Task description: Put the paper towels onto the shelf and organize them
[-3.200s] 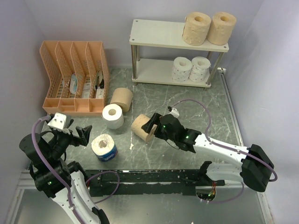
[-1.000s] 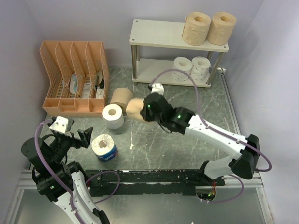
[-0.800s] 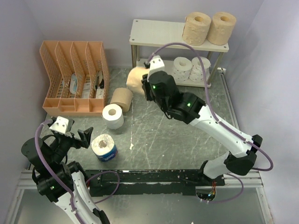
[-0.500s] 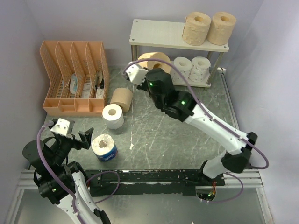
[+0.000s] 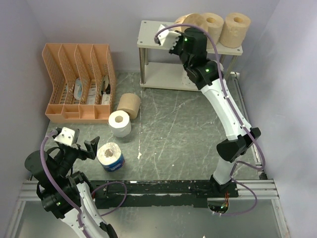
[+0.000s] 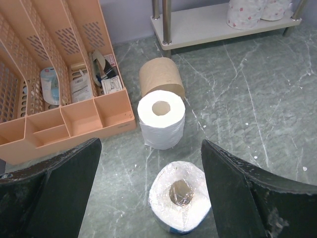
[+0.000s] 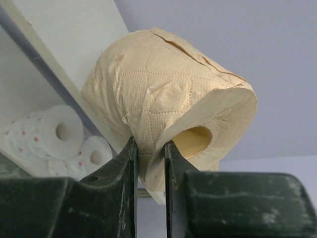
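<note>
My right gripper [image 5: 184, 30] [image 7: 148, 146] is shut on a tan paper towel roll [image 5: 188, 19] [image 7: 163, 99]. It pinches the roll's wall, with one finger at the core. The roll is up at the shelf's top board [image 5: 153, 34] [image 7: 64, 29], left of two tan rolls [image 5: 225, 26]; whether it touches the board I cannot tell. Two white speckled rolls [image 7: 47, 131] [image 6: 246, 10] stand on the lower tier. On the table are a lying tan roll [image 5: 130, 104] [image 6: 159, 77], an upright white roll [image 5: 119, 123] [image 6: 161, 119] and a blue-wrapped roll [image 5: 110, 156] [image 6: 179, 201]. My left gripper [image 5: 79, 144] [image 6: 151, 148] hangs open above the wrapped roll.
An orange mesh file organizer [image 5: 79, 82] [image 6: 49, 74] with small items stands at the back left, close to the lying tan roll. The right arm stretches high across the shelf's front. Side walls close in the table.
My right arm has carried the tan roll from low over the table's middle up to the shelf's top tier. The left arm has barely moved and stays open.
</note>
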### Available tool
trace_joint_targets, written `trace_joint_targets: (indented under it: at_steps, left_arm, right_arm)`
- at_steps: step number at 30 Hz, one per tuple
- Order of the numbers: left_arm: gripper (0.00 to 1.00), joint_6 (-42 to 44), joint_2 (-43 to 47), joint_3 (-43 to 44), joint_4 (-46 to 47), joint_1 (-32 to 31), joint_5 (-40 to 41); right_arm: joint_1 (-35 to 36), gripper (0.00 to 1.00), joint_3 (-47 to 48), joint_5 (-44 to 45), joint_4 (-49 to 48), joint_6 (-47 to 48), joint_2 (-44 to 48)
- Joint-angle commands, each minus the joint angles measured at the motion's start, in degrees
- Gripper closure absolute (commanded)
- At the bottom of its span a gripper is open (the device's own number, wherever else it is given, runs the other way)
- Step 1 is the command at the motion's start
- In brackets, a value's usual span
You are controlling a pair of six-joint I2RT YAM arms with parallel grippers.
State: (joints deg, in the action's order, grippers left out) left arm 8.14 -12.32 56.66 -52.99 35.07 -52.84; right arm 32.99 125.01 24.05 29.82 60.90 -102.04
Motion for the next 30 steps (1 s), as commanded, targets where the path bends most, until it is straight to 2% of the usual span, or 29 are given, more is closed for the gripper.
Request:
trace_joint_targets:
  at_steps: [1, 21, 30]
  left_arm:
    - [0.06, 0.6, -0.5, -0.2, 0.6, 0.6, -1.6]
    - [0.06, 0.7, 0.5, -0.2, 0.6, 0.6, -1.7]
    - [0.06, 0.6, 0.5, -0.1, 0.6, 0.6, -1.7]
  right_arm:
    - [-3.7, 1.00, 0.3, -5.3, -4.6, 1.3, -0.1]
    - [-4.4, 1.00, -4.2, -2.2, -15.4, 1.0, -5.0]
    - [-4.4, 0.68, -5.5, -0.2, -20.8, 3.0, -4.5]
